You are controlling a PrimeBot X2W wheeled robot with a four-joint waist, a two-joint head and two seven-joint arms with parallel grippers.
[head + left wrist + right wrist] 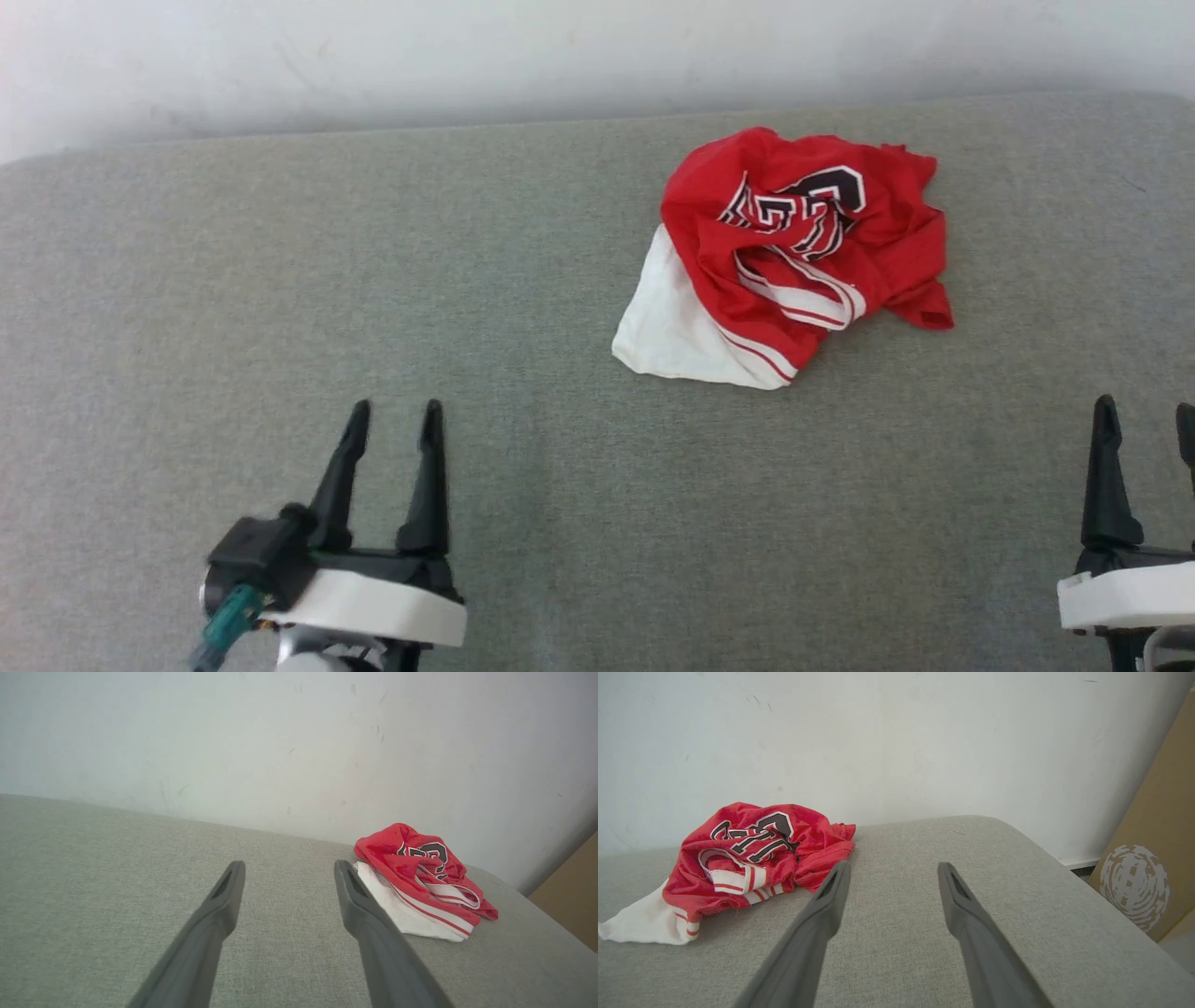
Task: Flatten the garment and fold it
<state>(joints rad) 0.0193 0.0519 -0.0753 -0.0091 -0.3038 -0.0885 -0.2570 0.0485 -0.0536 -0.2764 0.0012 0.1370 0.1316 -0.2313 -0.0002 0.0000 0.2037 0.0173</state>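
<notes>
Left hand (396, 404) open and empty, garment (803, 280) crumpled, right hand (1146, 403) open and empty.
Both hands have their fingers spread wide, hold nothing and sit well apart from the garment, which lies bunched on the grey fabric surface (560, 467) between them, nearer the far edge, one white sleeve spilling out.

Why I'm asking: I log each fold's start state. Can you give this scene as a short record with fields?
garment: red, crumpled in a heap, neither flattened nor folded
white sleeve: spread out at the heap's near-left edge
lettering: black with white outline, partly hidden in folds
surface: grey fabric, garment lying right of centre
left tool: open, empty, apart from the garment
right tool: open, empty, apart from the garment
wall: white, behind the surface
cardboard: standing at the right end
</notes>
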